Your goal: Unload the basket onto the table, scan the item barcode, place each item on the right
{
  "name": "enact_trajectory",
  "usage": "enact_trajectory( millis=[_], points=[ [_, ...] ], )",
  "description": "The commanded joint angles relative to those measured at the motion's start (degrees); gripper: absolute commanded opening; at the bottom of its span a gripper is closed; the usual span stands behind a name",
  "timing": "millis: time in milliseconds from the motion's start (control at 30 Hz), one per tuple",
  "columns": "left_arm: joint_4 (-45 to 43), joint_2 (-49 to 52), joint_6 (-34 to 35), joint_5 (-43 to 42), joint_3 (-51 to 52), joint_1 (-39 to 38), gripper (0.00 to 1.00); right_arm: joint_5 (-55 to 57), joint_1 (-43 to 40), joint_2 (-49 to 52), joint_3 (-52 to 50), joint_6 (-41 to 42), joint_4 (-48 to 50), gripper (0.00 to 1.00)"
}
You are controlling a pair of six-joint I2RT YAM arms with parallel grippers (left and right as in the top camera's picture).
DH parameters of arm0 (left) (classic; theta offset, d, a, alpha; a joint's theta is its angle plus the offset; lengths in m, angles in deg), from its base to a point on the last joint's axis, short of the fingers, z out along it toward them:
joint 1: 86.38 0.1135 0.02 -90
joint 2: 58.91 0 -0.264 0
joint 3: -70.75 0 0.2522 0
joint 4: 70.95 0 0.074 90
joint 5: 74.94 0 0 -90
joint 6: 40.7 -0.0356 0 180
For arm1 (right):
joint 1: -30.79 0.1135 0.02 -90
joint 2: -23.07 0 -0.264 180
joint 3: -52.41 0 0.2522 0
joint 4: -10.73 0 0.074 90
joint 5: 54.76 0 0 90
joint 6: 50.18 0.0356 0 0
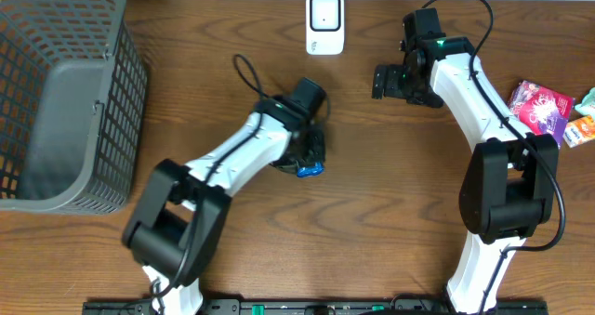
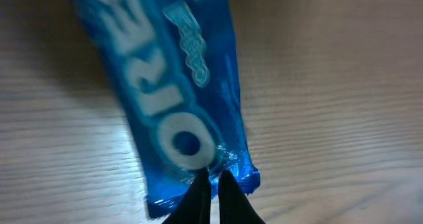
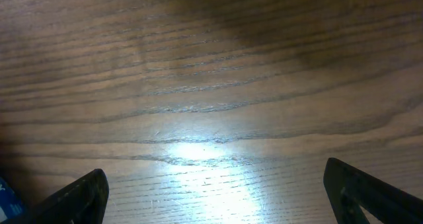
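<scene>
At table (image 1: pixel 372 166) centre, the left gripper (image 2: pixel 211 182) pinches one end of a blue Oreo packet (image 2: pixel 175 98). The right gripper (image 3: pixel 218 197) gapes, empty.

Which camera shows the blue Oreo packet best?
Left wrist: the Oreo packet is close up, lettering readable, left gripper pinching its end. Overhead shows only a blue corner under that gripper; right wrist, barely a blue sliver.

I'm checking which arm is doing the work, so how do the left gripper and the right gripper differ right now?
The left gripper is shut, pinching the end seam of the blue Oreo packet; the right gripper stands wide open and holds nothing. The left gripper is near the middle of the table; the right gripper is farther back, to the right of the white scanner. Both are black two-finger grippers over the wooden table.
</scene>
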Motion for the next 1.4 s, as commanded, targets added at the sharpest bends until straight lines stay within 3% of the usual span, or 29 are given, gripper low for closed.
enact_trajectory(
  millis=[0, 433, 633, 800, 1133, 1367],
  points=[
    [0.52, 2.36, 0.39, 3.89, 0.26, -1.84, 0.08, 0.74, 0.72, -0.81, -0.31, 0.79, -0.02, 0.99],
    [5.53, -0.44, 0.28, 3.41, -1.42, -1.25, 0.07, 0.74, 0.72, -0.81, -0.31, 0.79, -0.02, 0.99],
    [1.16, -7.02, 0.31, 3.45, -2.12, 4.37, 0.07, 0.74, 0.74, -0.81, -0.31, 0.79, -0.02, 0.99],
    [-1.07, -6.93, 0.37, 3.34, -2.03, 6.73, 0.07, 0.76, 0.81, -0.81, -0.31, 0.79, -0.02, 0.99],
    [-3.39, -3.93, 0.37, 2.47, 2.89, -0.55, 0.07, 0.74, 0.76, -0.81, -0.31, 0.79, -0.02, 0.99],
    [-3.32, 1.05, 2.73, 11.23, 4.35, -2.93, 0.07, 0.76, 0.72, -0.81, -0.31, 0.79, -0.02, 0.99]
  ],
)
